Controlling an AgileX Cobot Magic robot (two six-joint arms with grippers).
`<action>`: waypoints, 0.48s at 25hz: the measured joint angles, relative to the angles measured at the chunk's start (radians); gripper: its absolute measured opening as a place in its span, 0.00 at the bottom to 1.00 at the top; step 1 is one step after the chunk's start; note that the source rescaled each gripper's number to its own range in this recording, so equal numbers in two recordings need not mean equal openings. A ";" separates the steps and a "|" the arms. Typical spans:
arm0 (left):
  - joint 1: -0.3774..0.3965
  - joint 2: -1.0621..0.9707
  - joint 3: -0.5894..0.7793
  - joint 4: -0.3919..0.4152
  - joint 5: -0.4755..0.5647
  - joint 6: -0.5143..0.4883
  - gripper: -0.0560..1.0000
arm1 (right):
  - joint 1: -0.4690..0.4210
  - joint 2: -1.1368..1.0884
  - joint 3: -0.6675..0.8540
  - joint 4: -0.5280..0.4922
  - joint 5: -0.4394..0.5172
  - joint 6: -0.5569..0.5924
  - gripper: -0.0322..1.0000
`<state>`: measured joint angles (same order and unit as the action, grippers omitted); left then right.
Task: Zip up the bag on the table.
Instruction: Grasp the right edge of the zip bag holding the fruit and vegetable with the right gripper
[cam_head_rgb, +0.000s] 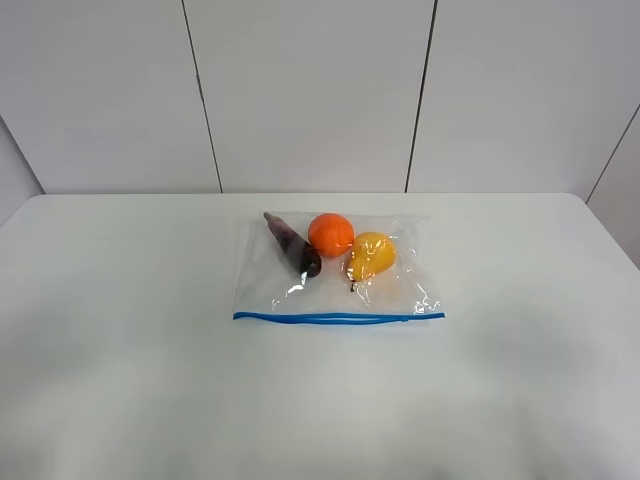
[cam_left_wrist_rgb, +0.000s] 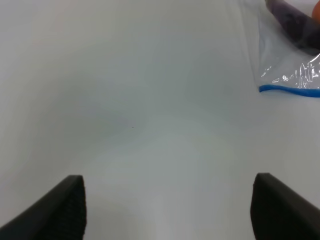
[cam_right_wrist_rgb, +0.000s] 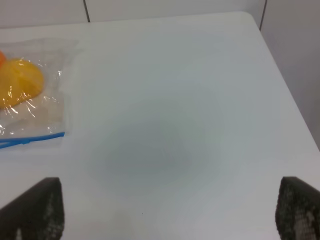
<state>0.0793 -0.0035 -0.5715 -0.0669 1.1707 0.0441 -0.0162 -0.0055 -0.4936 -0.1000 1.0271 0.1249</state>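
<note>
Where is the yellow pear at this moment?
In the exterior high view, the yellow pear lies inside the bag, right of the orange, near the middle of the table.

The table (cam_head_rgb: 150, 380) is plain matte white, shaded faintly grey toward its near edge. The bag (cam_head_rgb: 400, 285) is clear, colourless plastic with white glints on its crinkles; its zip strip (cam_head_rgb: 338, 318), on the side toward the table's near edge, is bright blue. Through the plastic show a vivid orange fruit (cam_head_rgb: 331, 234), a warm yellow pear (cam_head_rgb: 371, 254) and a dark purple vegetable (cam_head_rgb: 292, 243), nearly black at its rounded end. The wall panels (cam_head_rgb: 310, 90) beyond the far edge are pale grey with thin dark seams. The left gripper (cam_left_wrist_rgb: 168, 205) has plain black fingers (cam_left_wrist_rgb: 65, 210); the right gripper (cam_right_wrist_rgb: 170, 205) has dark grey fingers (cam_right_wrist_rgb: 40, 210) with a fine pale speckle
</note>
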 joint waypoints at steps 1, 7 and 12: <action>0.000 0.000 0.000 0.000 0.000 0.000 0.85 | 0.000 0.000 0.000 0.000 0.000 0.000 0.93; 0.000 0.000 0.000 0.000 0.000 0.000 0.85 | 0.000 0.000 0.000 0.000 0.000 0.000 0.93; 0.000 0.000 0.000 0.000 0.000 0.000 0.85 | 0.000 0.000 0.000 -0.005 0.000 -0.018 0.93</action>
<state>0.0793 -0.0035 -0.5715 -0.0669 1.1707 0.0441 -0.0162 -0.0055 -0.4936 -0.1053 1.0271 0.1068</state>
